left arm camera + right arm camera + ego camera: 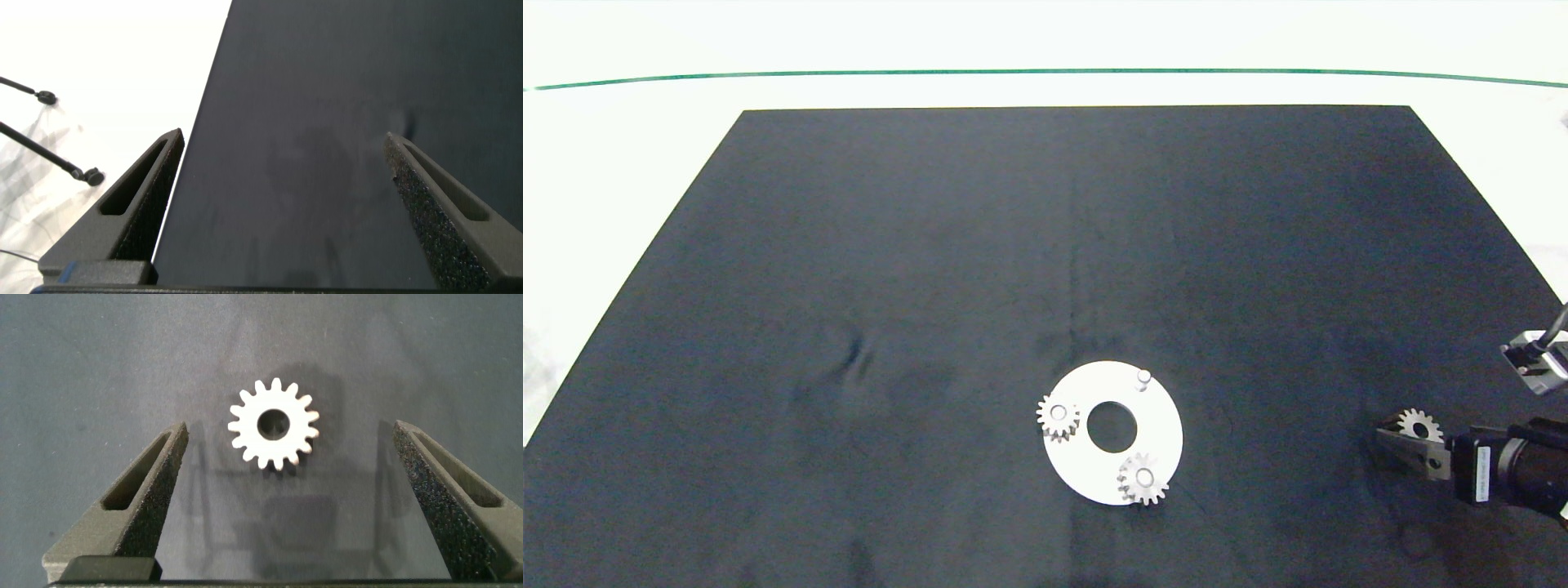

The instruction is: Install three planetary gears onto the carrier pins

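A white carrier disc point(1160, 425) lies on the black mat. Two planetary gears point(1058, 416) point(1143, 479) sit on two of its carrier pins, and the third carrier pin point(1143, 377) stands bare. A third planetary gear point(1419, 425) point(296, 439) lies flat on the mat to the right of the disc. My right gripper point(1401, 431) point(290, 427) is open and low over it, its fingers standing on either side of the gear without touching it. Over the mat's left edge, my left gripper point(284, 137) is open and holds nothing; the head view does not show it.
The black mat point(931, 286) covers the table top. Thin black stand legs rest on the white floor beyond the mat in the left wrist view.
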